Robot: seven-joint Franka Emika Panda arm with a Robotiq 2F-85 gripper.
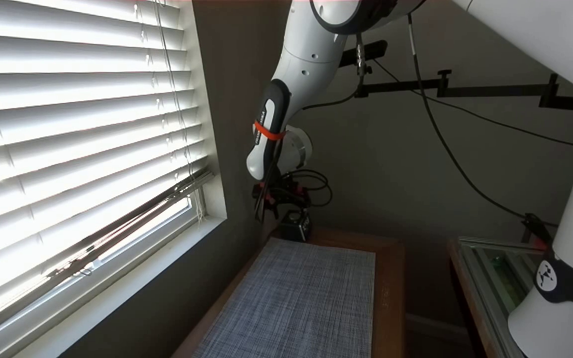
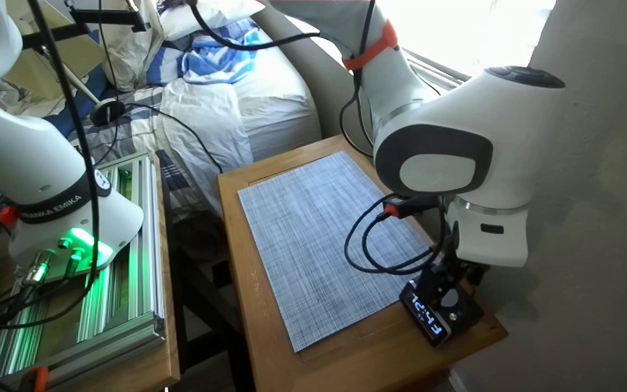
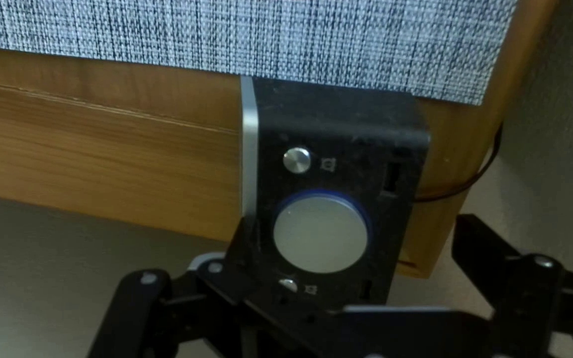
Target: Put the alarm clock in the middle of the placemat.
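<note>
The alarm clock (image 2: 460, 321) is a black box with a glowing display, standing on wood at the table's corner beside the placemat. In the wrist view the clock (image 3: 341, 129) shows a pale round disc on top, and one end lies right at the mat's edge. The grey woven placemat (image 2: 313, 234) covers much of the tabletop. My gripper (image 3: 358, 233) is open above the clock. Its left finger (image 3: 241, 248) overlaps the clock's silver front edge in view; contact cannot be told. The right finger (image 3: 480, 248) stands apart, beyond the clock's back. The clock's lower end is partly hidden by the gripper.
The wooden tabletop (image 3: 117, 149) ends close to the clock. A thin dark cord (image 3: 465, 188) runs from the clock's back over the edge. A wall (image 2: 591, 245) and a window with blinds (image 1: 77, 124) stand close by. Looped cables (image 2: 357, 256) hang from the wrist.
</note>
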